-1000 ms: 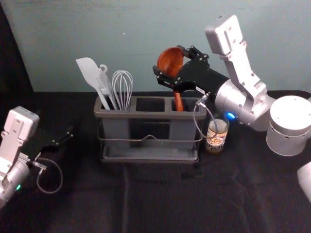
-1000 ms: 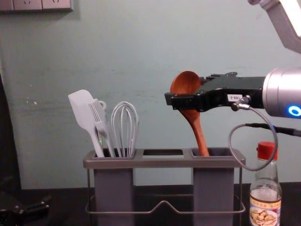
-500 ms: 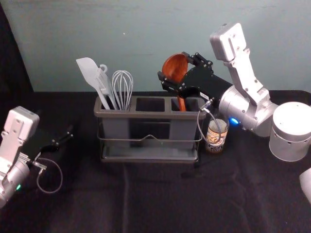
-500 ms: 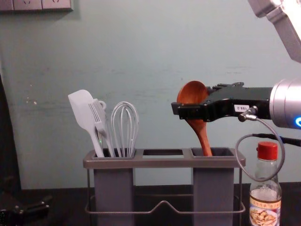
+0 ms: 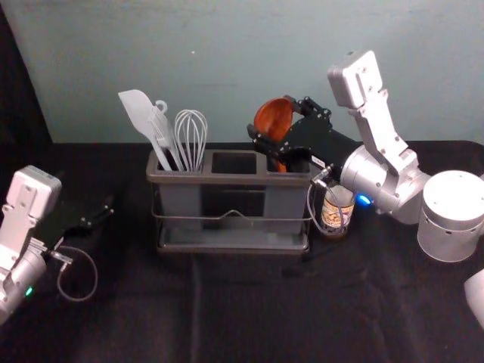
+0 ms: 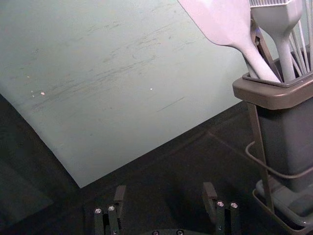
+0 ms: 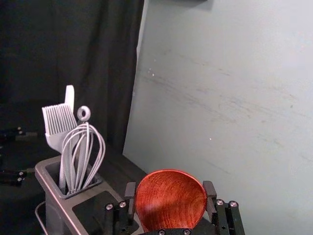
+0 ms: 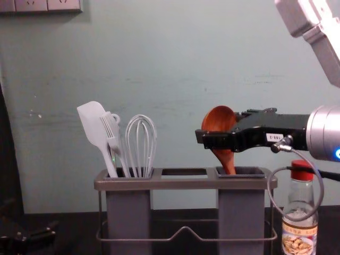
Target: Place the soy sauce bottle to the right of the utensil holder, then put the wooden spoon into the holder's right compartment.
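Observation:
My right gripper (image 5: 274,125) is shut on the wooden spoon (image 5: 274,119) at its bowl, above the right compartment of the utensil holder (image 5: 227,179). In the right wrist view the spoon's bowl (image 7: 171,199) sits between the fingertips of the right gripper (image 7: 170,196). The spoon's handle points down, its lower end inside the right compartment in the chest view. The soy sauce bottle (image 8: 299,234), red-capped, stands upright just right of the holder (image 8: 186,184). My left gripper (image 5: 110,207) is parked at the left; the left wrist view shows the left gripper (image 6: 164,193) open and holding nothing.
A spatula (image 5: 138,116), a brush and a whisk (image 5: 190,136) stand in the holder's left compartment. Behind the black-covered table (image 5: 249,318) rises a pale wall. The right forearm reaches in above the bottle, its cable loop hanging in front of the bottle in the chest view.
The right gripper has come down and slightly to the right with the spoon, whose handle reaches deeper into the right compartment. The left arm and the bottle have stayed put.

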